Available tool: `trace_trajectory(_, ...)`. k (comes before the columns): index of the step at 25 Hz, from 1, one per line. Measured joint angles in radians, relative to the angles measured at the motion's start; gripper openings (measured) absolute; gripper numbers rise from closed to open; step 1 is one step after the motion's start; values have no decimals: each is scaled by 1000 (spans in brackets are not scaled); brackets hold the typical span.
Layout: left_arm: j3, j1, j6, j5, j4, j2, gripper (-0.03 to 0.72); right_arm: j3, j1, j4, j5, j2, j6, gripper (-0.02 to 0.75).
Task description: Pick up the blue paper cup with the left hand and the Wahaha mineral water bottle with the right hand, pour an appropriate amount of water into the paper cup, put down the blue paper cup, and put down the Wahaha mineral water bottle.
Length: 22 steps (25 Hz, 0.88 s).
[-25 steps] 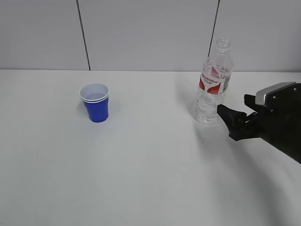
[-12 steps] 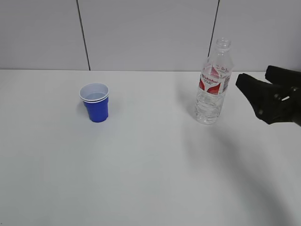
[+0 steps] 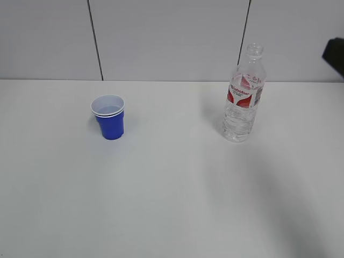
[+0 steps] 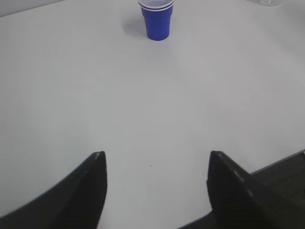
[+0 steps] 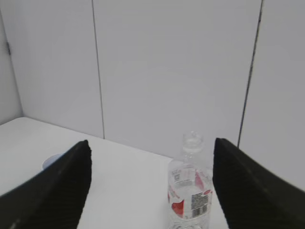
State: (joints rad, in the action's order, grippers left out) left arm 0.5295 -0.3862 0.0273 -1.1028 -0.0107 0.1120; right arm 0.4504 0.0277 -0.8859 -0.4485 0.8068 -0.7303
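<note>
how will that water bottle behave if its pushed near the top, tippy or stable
Probably tippy: the Wahaha mineral water bottle is tall and narrow, standing upright on the table. It has no cap, so tipping would likely spill water. Its thin, clear ribbed wall will probably flex under a squeeze.

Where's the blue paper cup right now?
In the exterior view the blue paper cup stands upright left of centre on the white table, well left of the water bottle.
</note>
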Motion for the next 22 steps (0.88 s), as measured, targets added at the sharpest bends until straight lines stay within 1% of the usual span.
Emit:
trace_trajectory(3,0,0,0,0,0,0,499,51,0,-161,133,-115,-184,590)
trace_trajectory(5,0,0,0,0,0,0,499,76,0,-308,179,-183,-320,590)
trace_trajectory(6,0,0,0,0,0,0,499,84,0,-386,185,-210,-408,590)
trace_trajectory(8,0,0,0,0,0,0,499,96,0,-601,181,-250,-594,590)
trace_trajectory(10,0,0,0,0,0,0,499,104,0,-807,146,-274,-819,590)
trace_trajectory(11,0,0,0,0,0,0,499,109,0,-871,111,-281,-905,590)
trace_trajectory(13,0,0,0,2,0,0,499,118,0,-929,30,-288,-1019,590)
trace_trajectory(16,0,0,0,2,0,0,499,123,0,-961,-42,-288,-1067,589)
trace_trajectory(19,0,0,0,2,0,0,499,125,0,-969,-44,-288,-1063,589)
trace_trajectory(22,0,0,0,2,0,0,499,125,0,-970,-14,-288,-1054,589)
